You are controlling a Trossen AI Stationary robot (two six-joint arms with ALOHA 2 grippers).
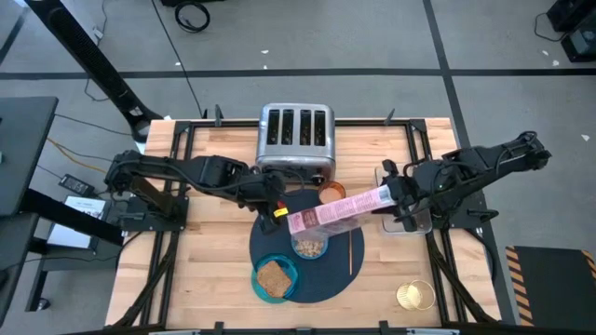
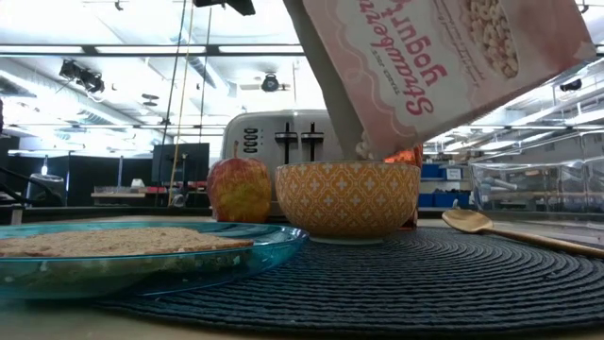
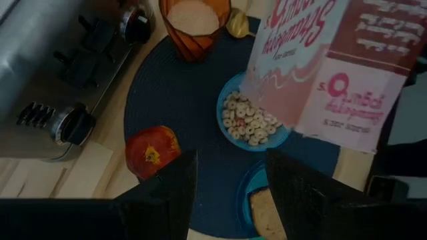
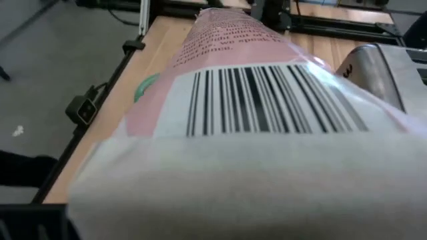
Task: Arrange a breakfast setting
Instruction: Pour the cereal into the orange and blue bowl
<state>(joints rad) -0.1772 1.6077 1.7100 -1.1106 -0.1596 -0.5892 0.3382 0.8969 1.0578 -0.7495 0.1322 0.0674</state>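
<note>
Pouring cereal: my right gripper (image 1: 399,198) is clamped on the pink cereal box (image 1: 337,210), tipped mouth-down over the bowl (image 1: 308,246)

My left gripper (image 1: 277,203) hovers empty, fingers apart, above the apple (image 3: 152,151) at the navy mat's (image 1: 328,279) edge. Cereal already sits in the bowl; toast (image 1: 272,277) lies on the teal plate (image 1: 291,271), spoon (image 1: 351,254) beside the bowl, cup (image 1: 331,193) near the toaster (image 1: 296,137). My worry: tilt too steeply and cereal overshoots onto the mat, or the box lip catches the rim and shoves the bowl
</note>
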